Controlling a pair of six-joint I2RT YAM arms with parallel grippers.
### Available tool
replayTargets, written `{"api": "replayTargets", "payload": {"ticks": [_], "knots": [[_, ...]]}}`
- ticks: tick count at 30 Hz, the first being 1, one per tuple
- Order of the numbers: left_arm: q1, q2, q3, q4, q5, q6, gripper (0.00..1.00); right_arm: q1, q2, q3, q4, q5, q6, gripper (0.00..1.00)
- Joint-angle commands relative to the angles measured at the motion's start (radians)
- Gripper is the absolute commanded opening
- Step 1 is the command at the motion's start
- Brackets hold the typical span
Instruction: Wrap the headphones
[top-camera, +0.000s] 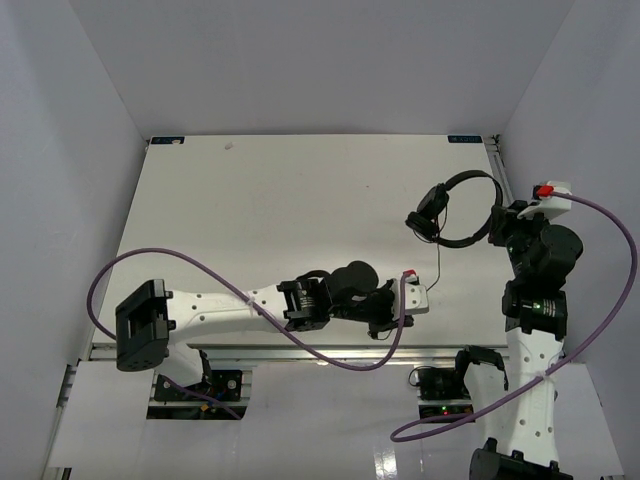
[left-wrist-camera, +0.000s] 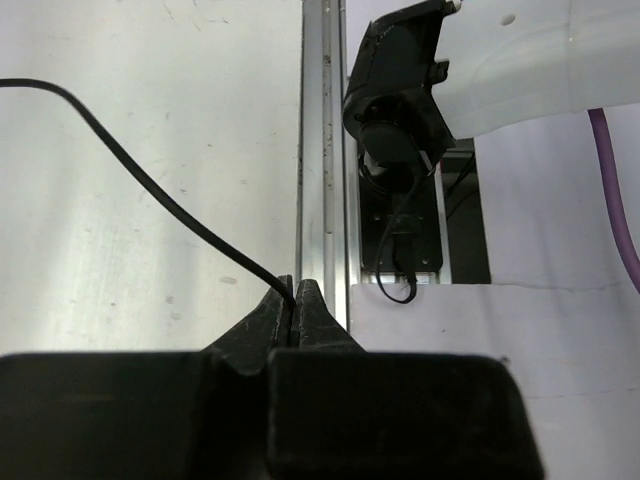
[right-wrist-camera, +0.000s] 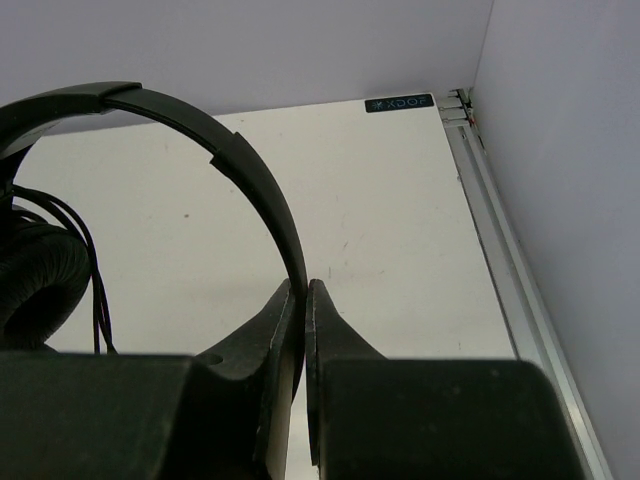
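the headphones (top-camera: 455, 210) are at the far right of the counter (top-camera: 280, 210), close to the right wall. the right gripper (right-wrist-camera: 303, 290) has its two fingers pressed together on the thin headband (right-wrist-camera: 200, 120), pinching it where the band comes down between the tips. in the right wrist view the band arches up and away to the left from that pinch. a round padded earcup (right-wrist-camera: 35, 280) sits low at the left edge, with thin loops of cord beside it. in the top view the headband (top-camera: 470, 180) curves from the right gripper (top-camera: 500, 215) toward the middle of the counter, and the earcups lie on the side away from the gripper. whether the cups rest on the counter or hang just above it cannot be told.

the long black cord (top-camera: 437, 262) runs from the earcups toward the near edge, down to the left gripper (top-camera: 415, 295). the left arm reaches across from its base on the left, low over the near part of the counter. in the left wrist view the left gripper (left-wrist-camera: 297, 290) is closed on the cord (left-wrist-camera: 150, 185), which enters between the fingertips and then sweeps up and off to the left over the pale surface. just beyond the tips runs the aluminium rail (left-wrist-camera: 320, 150) along the counter's near edge.

a purple cable (top-camera: 200, 262) loops over the left arm. a small dark label (right-wrist-camera: 400, 103) marks the far right corner of the counter.
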Motion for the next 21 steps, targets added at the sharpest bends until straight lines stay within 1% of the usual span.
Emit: {"api": "replayTargets", "payload": {"ticks": [1,4,7,8,10,12,18,21], "knots": [[0.0,-0.014,0.152,-0.206,-0.045,0.142,0.0,0.009,-0.04,-0.018,0.056,-0.002,-0.131,0.08],[0.002,-0.004,0.245,-0.268,-0.077,0.192,0.0,0.011,-0.056,-0.054,0.046,-0.017,-0.213,0.08],[0.008,-0.006,0.302,-0.303,-0.118,0.226,0.0,0.013,-0.079,-0.097,0.029,-0.054,-0.325,0.08],[0.014,-0.006,0.317,-0.305,-0.128,0.233,0.0,0.013,-0.081,-0.107,0.023,-0.068,-0.334,0.08],[0.04,-0.009,0.35,-0.322,-0.146,0.237,0.0,0.014,-0.103,-0.135,0.006,-0.107,-0.413,0.08],[0.066,-0.013,0.369,-0.324,-0.146,0.238,0.0,0.014,-0.118,-0.152,-0.01,-0.141,-0.46,0.08],[0.22,0.014,0.412,-0.327,-0.084,0.221,0.0,0.014,-0.133,-0.137,-0.093,-0.325,-0.525,0.08],[0.269,0.028,0.402,-0.307,-0.054,0.219,0.0,0.016,-0.128,-0.115,-0.148,-0.435,-0.541,0.08]]}}
